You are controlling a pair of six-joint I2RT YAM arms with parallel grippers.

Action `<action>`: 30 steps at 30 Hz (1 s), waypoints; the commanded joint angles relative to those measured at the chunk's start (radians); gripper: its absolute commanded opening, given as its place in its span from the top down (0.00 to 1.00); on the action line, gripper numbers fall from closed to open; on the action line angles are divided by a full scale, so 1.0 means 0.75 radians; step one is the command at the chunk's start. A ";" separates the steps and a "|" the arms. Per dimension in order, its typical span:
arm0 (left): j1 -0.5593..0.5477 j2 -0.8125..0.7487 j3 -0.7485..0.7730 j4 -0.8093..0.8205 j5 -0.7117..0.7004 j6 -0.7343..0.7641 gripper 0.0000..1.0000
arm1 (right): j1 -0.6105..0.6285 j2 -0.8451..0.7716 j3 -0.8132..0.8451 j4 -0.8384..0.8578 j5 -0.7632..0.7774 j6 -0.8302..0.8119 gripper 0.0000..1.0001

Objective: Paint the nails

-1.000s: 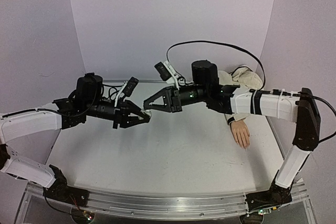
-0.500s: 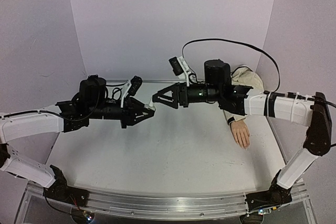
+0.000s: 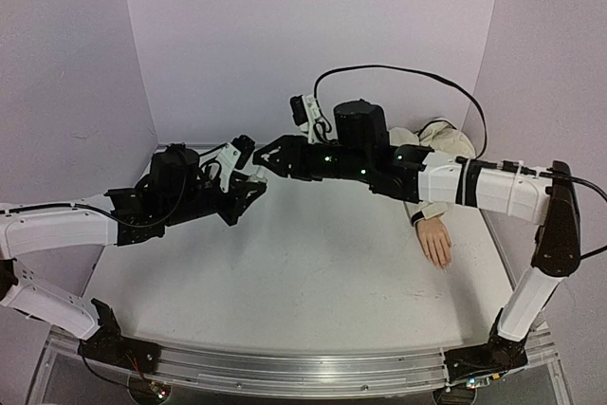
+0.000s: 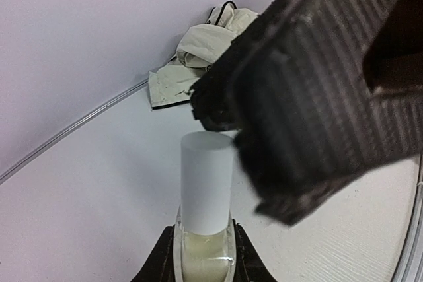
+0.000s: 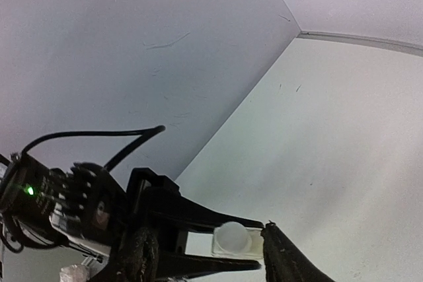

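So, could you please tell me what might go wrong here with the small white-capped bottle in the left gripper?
1. The left gripper pinches only the base of the small white-capped bottle, so a twist on the cap may slip it loose.
2. The open right gripper has one black ribbed finger crowding the cap's side; closing off-centre could knock the bottle askew.
3. The bottle hangs above the white table, so a drop might spill its contents.

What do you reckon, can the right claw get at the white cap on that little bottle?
Yes, probably. The right claw is open, with a finger on either side of the white cap and nothing between them. The left claw grips the bottle lower down, leaving the cap bare.
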State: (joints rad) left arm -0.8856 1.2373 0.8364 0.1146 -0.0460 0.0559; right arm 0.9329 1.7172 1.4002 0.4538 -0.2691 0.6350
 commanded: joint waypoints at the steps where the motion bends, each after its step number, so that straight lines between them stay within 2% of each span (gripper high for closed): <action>1: -0.012 -0.005 0.030 0.082 -0.059 0.010 1.00 | 0.015 0.067 0.140 -0.029 0.105 0.046 0.54; 8: -0.015 -0.023 0.026 0.080 -0.058 -0.002 1.00 | 0.031 0.128 0.181 -0.048 0.110 0.072 0.63; 16: -0.014 -0.041 0.034 0.080 0.019 -0.044 1.00 | 0.031 0.129 0.173 -0.044 0.036 0.007 0.85; 17: -0.009 -0.063 0.027 0.081 0.140 -0.053 1.00 | 0.026 0.104 0.153 -0.037 -0.033 -0.093 0.98; 18: -0.004 -0.084 0.019 0.080 0.250 -0.051 1.00 | 0.022 0.083 0.125 -0.021 -0.092 -0.193 1.00; 19: 0.019 -0.107 0.014 0.082 0.416 -0.043 1.00 | 0.013 0.060 0.079 0.014 -0.240 -0.308 1.00; 20: 0.054 -0.131 0.010 0.094 0.791 -0.047 1.00 | 0.000 0.037 0.022 0.080 -0.519 -0.431 1.00; 21: 0.102 -0.145 0.010 0.122 1.116 -0.084 1.00 | -0.009 0.019 -0.042 0.155 -0.888 -0.534 1.00; 22: 0.139 -0.148 0.017 0.167 1.385 -0.143 1.00 | -0.011 0.008 -0.087 0.226 -1.193 -0.583 1.00; 23: 0.157 -0.138 0.038 0.187 1.609 -0.196 1.00 | -0.011 -0.001 -0.109 0.235 -1.287 -0.569 1.00; 24: 0.162 -0.118 0.070 0.190 1.749 -0.240 1.00 | -0.011 0.000 -0.114 0.235 -1.312 -0.547 1.00; 25: 0.164 -0.090 0.094 0.193 1.828 -0.285 1.00 | -0.009 0.004 -0.113 0.235 -1.373 -0.536 1.00; 27: 0.170 -0.054 0.113 0.193 1.838 -0.333 1.00 | -0.009 -0.016 -0.139 0.232 -1.343 -0.534 1.00; 30: 0.170 -0.047 0.070 0.193 1.635 -0.302 1.00 | -0.019 -0.064 -0.179 0.230 -1.168 -0.546 1.00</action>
State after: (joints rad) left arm -0.7574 1.2053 0.8360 0.0891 1.0363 -0.1661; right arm 0.9134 1.7203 1.3075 0.6117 -1.0519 0.2508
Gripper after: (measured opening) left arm 0.208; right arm 0.132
